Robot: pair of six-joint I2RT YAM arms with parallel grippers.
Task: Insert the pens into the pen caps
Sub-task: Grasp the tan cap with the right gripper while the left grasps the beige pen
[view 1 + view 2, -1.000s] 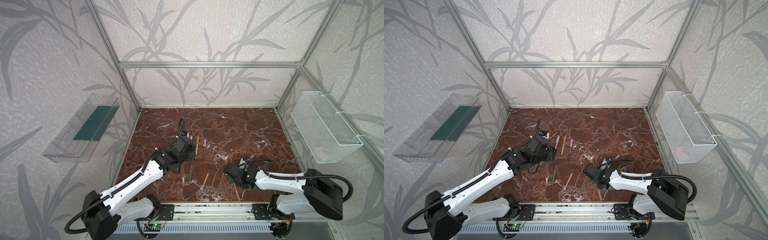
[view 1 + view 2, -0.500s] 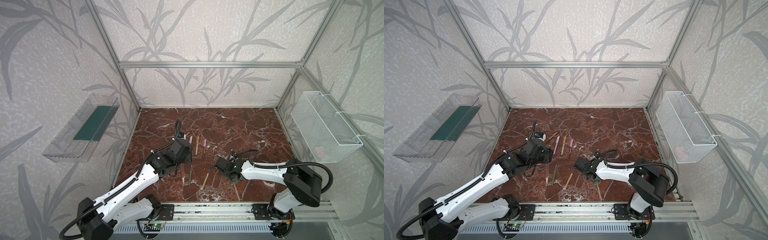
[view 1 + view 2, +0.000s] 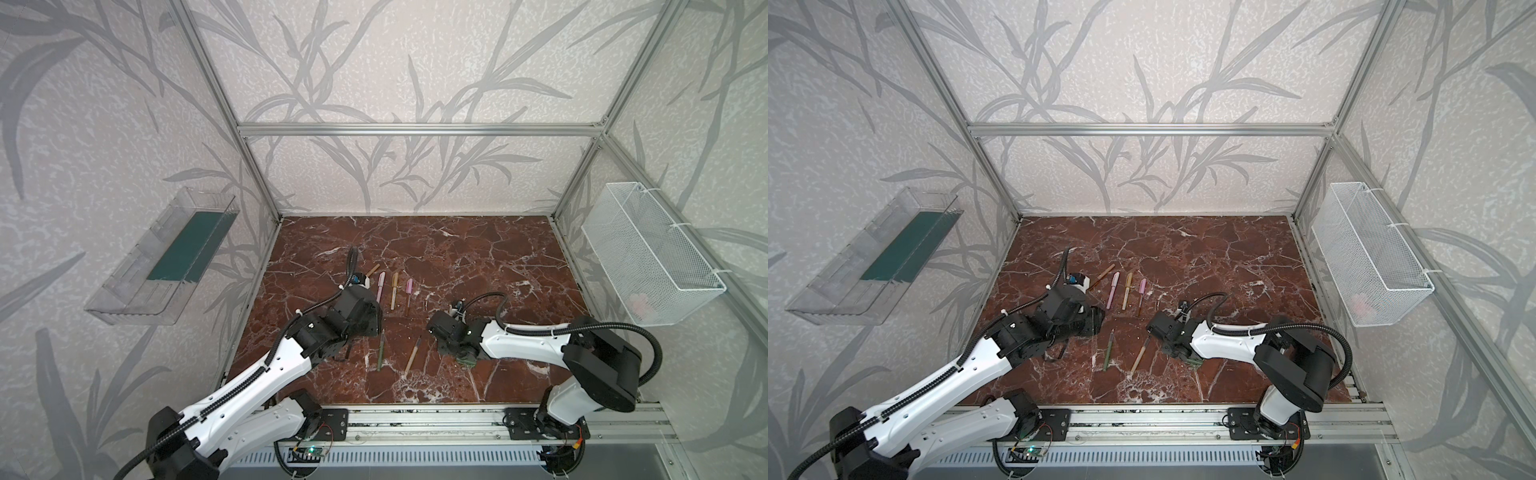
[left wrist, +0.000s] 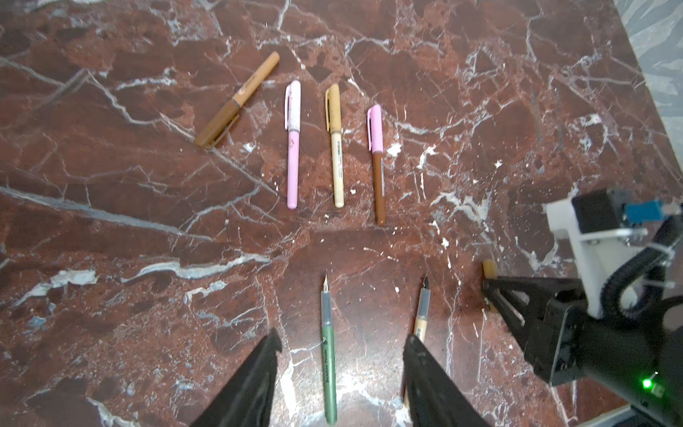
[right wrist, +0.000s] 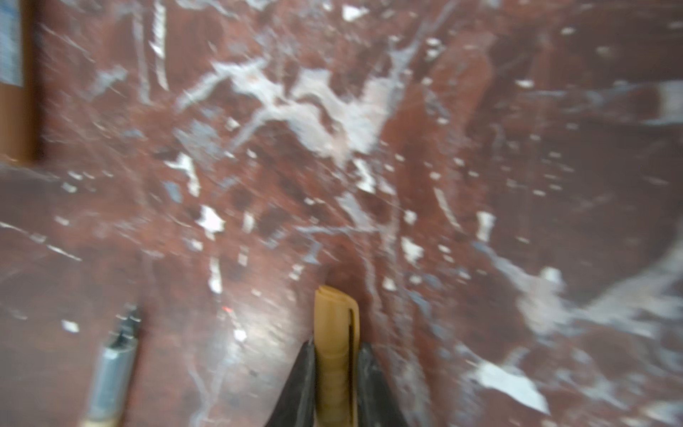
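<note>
Nearest the front edge of the marble counter [image 3: 478, 249], two uncapped pens lay side by side with their tips pointing far: an olive green pen [image 3: 381, 351] on the left and a gold-tan pen [image 3: 412, 355] just right of it. The left tool [image 4: 342, 342] hung over them with its jaws well apart and empty. The olive green pen showed in the gap between its fingers [image 4: 258, 369], untouched. Right of the pens, the right tool [image 5: 336, 353] sat low over the counter, jaws drawn in tight against both sides of a gold-tan cap [image 5: 334, 314] whose rounded end stuck out beyond them. A greenish thing [image 3: 467, 362] peeked from under that arm, too hidden to name. Farther back, left of centre, four capped pens lay in a row: an all-brown pen [image 4: 236, 101] angled at the left, then a pink pen [image 4: 292, 144], a gold-capped cream pen [image 4: 335, 144] and a pink-capped brown pen [image 4: 377, 162]. A clear tray [image 3: 137, 299] hung on the left wall, a wire basket [image 3: 665, 266] on the right.
</note>
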